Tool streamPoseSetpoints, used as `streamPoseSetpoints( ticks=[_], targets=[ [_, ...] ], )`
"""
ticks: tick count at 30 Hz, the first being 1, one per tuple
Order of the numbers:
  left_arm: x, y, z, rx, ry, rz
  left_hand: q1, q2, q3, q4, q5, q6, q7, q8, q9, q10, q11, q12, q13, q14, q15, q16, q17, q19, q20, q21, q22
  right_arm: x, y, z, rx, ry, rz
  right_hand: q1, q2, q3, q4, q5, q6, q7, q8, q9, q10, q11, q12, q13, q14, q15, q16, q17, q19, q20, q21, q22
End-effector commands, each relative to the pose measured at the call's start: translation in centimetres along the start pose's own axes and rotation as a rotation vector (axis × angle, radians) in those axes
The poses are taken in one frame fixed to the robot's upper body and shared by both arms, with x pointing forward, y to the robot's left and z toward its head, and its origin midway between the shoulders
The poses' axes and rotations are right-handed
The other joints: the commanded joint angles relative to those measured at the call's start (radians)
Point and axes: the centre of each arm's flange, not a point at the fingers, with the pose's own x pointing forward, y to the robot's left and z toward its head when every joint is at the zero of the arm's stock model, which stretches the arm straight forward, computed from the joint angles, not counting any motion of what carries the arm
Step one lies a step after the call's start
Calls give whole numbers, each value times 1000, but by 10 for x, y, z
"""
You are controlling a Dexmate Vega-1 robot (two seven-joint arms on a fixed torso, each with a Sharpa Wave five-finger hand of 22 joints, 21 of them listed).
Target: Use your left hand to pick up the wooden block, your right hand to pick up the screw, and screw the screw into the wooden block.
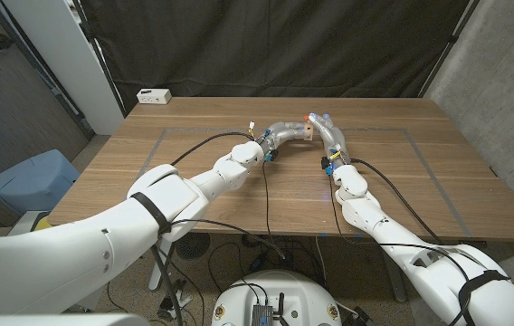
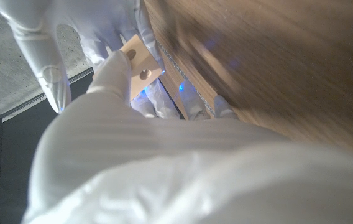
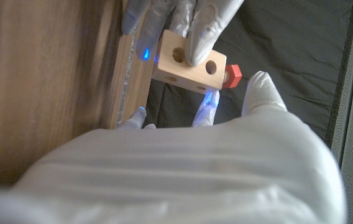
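Observation:
The wooden block (image 3: pixel 189 62) is a pale bar with round holes, held up above the table's far middle. My left hand (image 1: pixel 282 134) grips it from the side, fingers wrapped over its top face. The block (image 2: pixel 140 62) sits between those fingers in the left wrist view. A red-headed screw (image 3: pixel 232 74) sticks out of one end of the block (image 1: pixel 307 132), its shaft in the wood. My right hand (image 1: pixel 325 131) is right at that end, with a fingertip (image 3: pixel 258 84) beside the screw head and another under the block. Whether those fingers pinch the screw (image 1: pixel 309 118) is unclear.
A small white box (image 1: pixel 153 96) sits at the table's back left corner. Grey tape lines (image 1: pixel 402 131) mark a rectangle on the wooden table (image 1: pixel 225 213). A blue bin (image 1: pixel 31 181) stands on the floor to the left. A black curtain hangs behind.

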Motion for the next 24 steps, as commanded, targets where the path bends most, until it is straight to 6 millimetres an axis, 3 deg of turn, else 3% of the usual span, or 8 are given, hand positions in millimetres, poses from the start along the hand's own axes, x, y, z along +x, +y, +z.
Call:
streamPoseSetpoints(
  ticks=[1,18,24],
  targets=[
    [0,-1,1,4,-6,-7,-22,29,4,7,4,14,3,8,4,9,0,3,5,-1,-32,-5,0,-4,0,7,3,-1,-2,0,4,0,7,-12,1,-3,1,8,-22,1,-7,-3,-11,-1,0,5,-20,4,-1,3,-8,0,1,5],
    [-2,-3,3,15,-24,-21,-23,29,3,7,4,14,2,8,4,10,0,3,6,-2,-30,-6,0,-5,0,7,3,-1,-6,3,3,-2,36,-44,4,-12,7,16,-183,10,-87,-22,-73,24,0,6,-60,25,-4,3,-45,9,2,5],
    [-3,-2,4,24,-28,-23,-24,29,3,8,4,14,1,8,4,10,1,2,5,-2,-30,-6,0,-5,0,7,3,-2,-11,6,-9,-4,44,-51,6,-14,9,16,-199,12,-95,-24,-78,26,1,6,-68,27,-5,3,-53,11,1,5]
  ],
)
